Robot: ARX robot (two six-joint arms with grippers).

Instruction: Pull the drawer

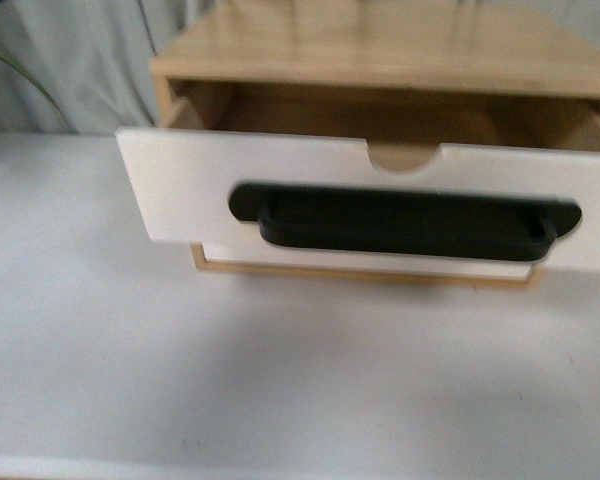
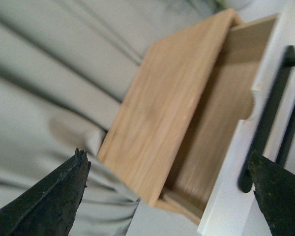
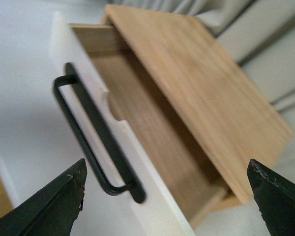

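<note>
The drawer (image 1: pixel 180 190) stands pulled partly out of a light wood cabinet (image 1: pixel 380 45), showing its white front, half-round notch and long black bar handle (image 1: pixel 405 225). Neither arm shows in the front view. In the left wrist view my left gripper (image 2: pixel 167 162) is open and held off the cabinet's side, with the drawer (image 2: pixel 231 196) and its handle (image 2: pixel 268 118) beyond one fingertip. In the right wrist view my right gripper (image 3: pixel 166 167) is open above the drawer (image 3: pixel 152 137), clear of the handle (image 3: pixel 88 132). Nothing sits between either pair of fingers.
The cabinet rests on a white table (image 1: pixel 280 380). A plain white drawer front (image 1: pixel 360 262) without a handle shows as a strip under the pulled drawer. Grey curtain folds (image 1: pixel 60 60) hang behind, also filling much of the left wrist view (image 2: pixel 39 73).
</note>
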